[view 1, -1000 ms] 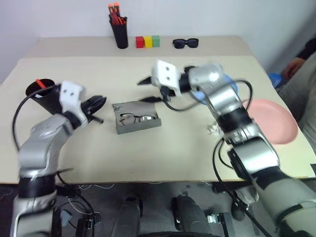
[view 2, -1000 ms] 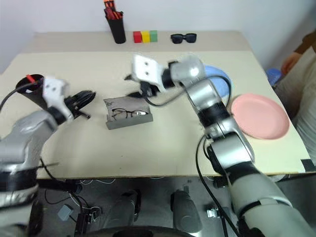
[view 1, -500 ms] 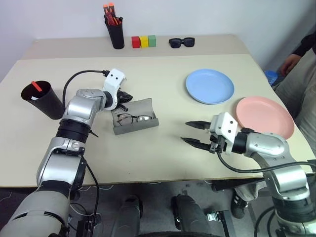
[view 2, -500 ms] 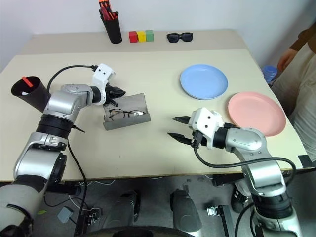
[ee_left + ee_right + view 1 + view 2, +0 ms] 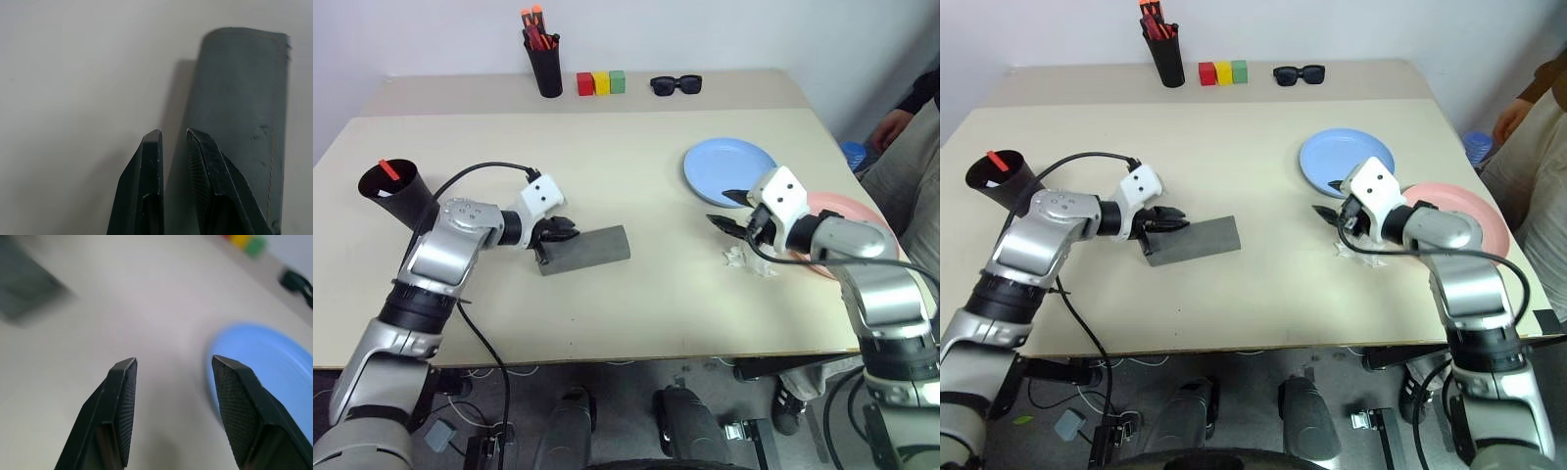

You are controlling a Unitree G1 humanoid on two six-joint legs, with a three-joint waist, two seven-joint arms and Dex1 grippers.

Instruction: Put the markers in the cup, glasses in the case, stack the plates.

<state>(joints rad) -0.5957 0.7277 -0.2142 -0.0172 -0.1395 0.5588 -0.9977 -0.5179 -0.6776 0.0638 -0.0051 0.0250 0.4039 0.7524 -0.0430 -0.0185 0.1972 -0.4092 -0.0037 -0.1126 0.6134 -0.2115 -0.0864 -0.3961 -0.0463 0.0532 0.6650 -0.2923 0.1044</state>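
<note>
The grey case (image 5: 583,250) lies shut on the table's left half, so the glasses are hidden. My left gripper (image 5: 560,232) rests at the case's left end, fingers nearly together with nothing between them; the left wrist view shows the case (image 5: 244,98) beside its fingertips (image 5: 152,142). The black cup (image 5: 399,196) stands at the far left with a red-capped marker (image 5: 387,168) sticking out. My right gripper (image 5: 728,210) hovers open and empty between the blue plate (image 5: 729,166) and the pink plate (image 5: 867,245). My right arm covers part of the pink plate.
At the back stand a black pen holder (image 5: 547,65) with orange-topped pens, three coloured blocks (image 5: 602,82) and dark sunglasses (image 5: 679,85). A small crumpled white scrap (image 5: 745,259) lies under my right gripper. A person (image 5: 906,122) sits past the table's right edge.
The case, open with the glasses inside half a second ago, now lies shut. My left gripper sank to its left end. My right gripper swung right and away, over to the plates.
</note>
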